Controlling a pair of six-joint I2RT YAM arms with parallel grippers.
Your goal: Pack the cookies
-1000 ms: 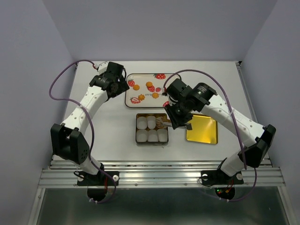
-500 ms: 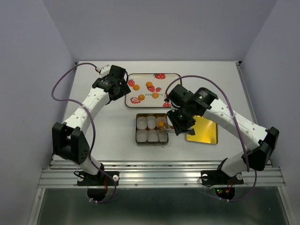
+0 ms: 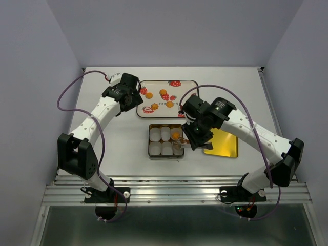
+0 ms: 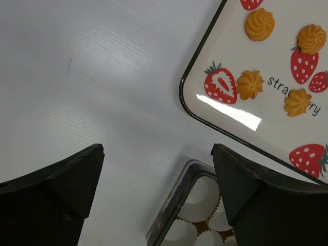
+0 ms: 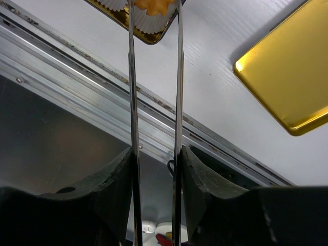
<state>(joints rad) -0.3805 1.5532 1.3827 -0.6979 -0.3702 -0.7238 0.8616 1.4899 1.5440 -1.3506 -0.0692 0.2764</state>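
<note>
Leftward first: left gripper (image 4: pixel 158 151) above the white table (image 4: pixel 92 77), fingers (image 4: pixel 61 179) spread wide, nothing between them, just off the left edge of the strawberry-printed tray (image 4: pixel 277 61). Next along, on that tray, four cookies (image 4: pixel 249 84), orange-yellow and flower-shaped, lying loose and apart from one another among the printed berries. Nearer the arms, just in front of the tray, open tin (image 3: pixel 166 158) lined with six white paper cups (image 3: pixel 155 148) in two rows of three. In the far row's right-hand cup, a fifth cookie (image 3: pixel 176 135), sitting between the tips of thin metal tweezers (image 5: pixel 179 77); cannot tell whether pinched or merely flanked. Further right, right gripper (image 5: pixel 155 154) clamped on the tweezers' shafts, blades nearly parallel and reaching over the tin's right side. Below the blades in the right wrist view, the aluminium rail (image 5: pixel 77 66) along the table's near edge. Rightmost, gold lid (image 3: pixel 221 141) flat on the table, just beside the tin, partly hidden under the right arm.
</note>
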